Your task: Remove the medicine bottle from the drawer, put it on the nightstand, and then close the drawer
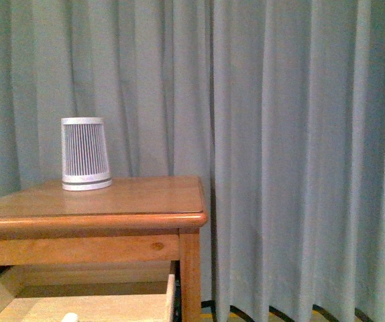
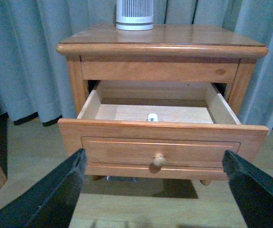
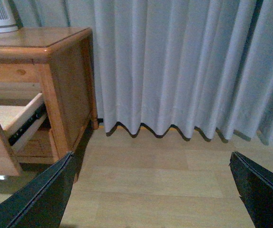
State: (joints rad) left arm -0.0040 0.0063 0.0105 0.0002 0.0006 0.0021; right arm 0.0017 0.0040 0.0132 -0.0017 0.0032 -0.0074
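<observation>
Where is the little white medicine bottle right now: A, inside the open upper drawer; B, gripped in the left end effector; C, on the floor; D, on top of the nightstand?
A: the medicine bottle lies on the pale bottom of the pulled-out drawer, just behind its front panel.

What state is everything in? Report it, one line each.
Drawer: pulled open.
Medicine bottle: inside the drawer, not gripped.
Canister: upright on the nightstand.
Curtain: drawn shut.
Left claw: open, empty.
Right claw: open, empty.
</observation>
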